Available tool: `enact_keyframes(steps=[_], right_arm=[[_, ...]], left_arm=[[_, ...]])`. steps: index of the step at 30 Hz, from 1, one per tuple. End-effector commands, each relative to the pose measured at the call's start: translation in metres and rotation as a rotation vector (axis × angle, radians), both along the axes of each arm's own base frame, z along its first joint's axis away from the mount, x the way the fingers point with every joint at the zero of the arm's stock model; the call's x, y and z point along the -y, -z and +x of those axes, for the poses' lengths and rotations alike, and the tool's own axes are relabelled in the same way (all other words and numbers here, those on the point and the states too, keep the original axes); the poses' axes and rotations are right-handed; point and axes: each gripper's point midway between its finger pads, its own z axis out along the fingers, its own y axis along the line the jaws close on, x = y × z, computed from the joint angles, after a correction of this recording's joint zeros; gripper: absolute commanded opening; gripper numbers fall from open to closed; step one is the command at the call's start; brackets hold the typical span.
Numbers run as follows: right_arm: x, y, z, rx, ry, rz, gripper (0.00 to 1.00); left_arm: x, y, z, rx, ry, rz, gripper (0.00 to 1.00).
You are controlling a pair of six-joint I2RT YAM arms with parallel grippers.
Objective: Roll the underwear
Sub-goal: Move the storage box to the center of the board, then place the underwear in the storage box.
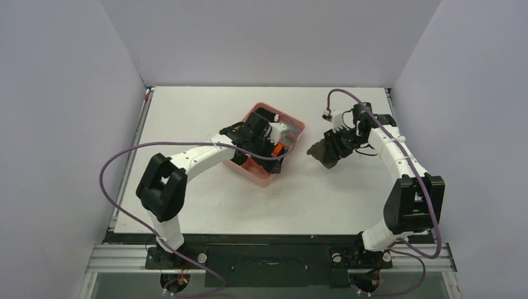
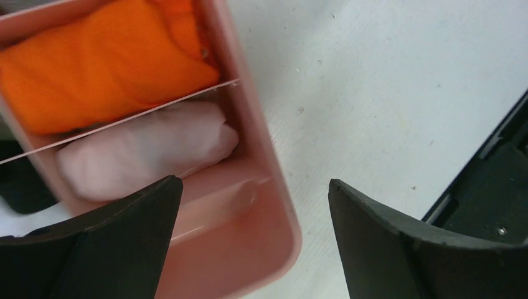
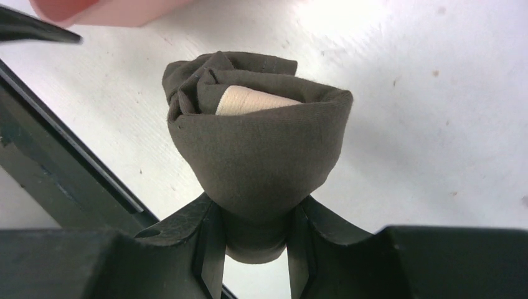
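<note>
The underwear (image 3: 258, 149) is a dark grey-brown rolled bundle with a beige band showing inside the top of the roll. My right gripper (image 3: 256, 233) is shut on its lower end and holds it above the white table, right of the pink tray (image 1: 294, 126); the bundle also shows in the top view (image 1: 324, 152). My left gripper (image 2: 255, 205) is open and empty, low over the tray's corner (image 2: 274, 187), one finger over the tray and one over the table. In the top view the left gripper (image 1: 264, 128) sits over the tray.
The tray holds an orange rolled cloth (image 2: 106, 62) and a pale pink rolled cloth (image 2: 143, 156), split by a thin divider. White and black cloths lie further in. The table's dark front edge rail shows at the left wrist view's right edge. Grey walls enclose the table.
</note>
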Motion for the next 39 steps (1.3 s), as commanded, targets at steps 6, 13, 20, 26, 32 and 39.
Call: enact_keyframes(steps=[6,13,20,26,32,39], right_arm=[[-0.065,-0.064,0.038,0.309,-0.014,-0.055,0.00],[-0.131,-0.072,0.046,0.358,-0.085,-0.100,0.00],[-0.180,-0.049,0.045,0.371,-0.142,-0.212,0.00],[-0.208,-0.037,0.033,0.422,-0.196,-0.323,0.00],[-0.213,-0.024,0.025,0.447,-0.208,-0.420,0.00],[-0.216,-0.011,0.017,0.434,-0.228,-0.463,0.00]], left_arm=[[-0.106,-0.115,0.052,0.147,-0.062,-0.258,0.87],[-0.209,-0.135,0.077,0.164,-0.347,-0.271,0.88],[-0.249,-0.136,0.081,0.163,-0.475,-0.287,0.88],[-0.260,-0.135,0.081,0.162,-0.508,-0.287,0.88],[-0.264,-0.132,0.081,0.145,-0.520,-0.304,0.88],[-0.263,-0.133,0.083,0.134,-0.521,-0.321,0.88]])
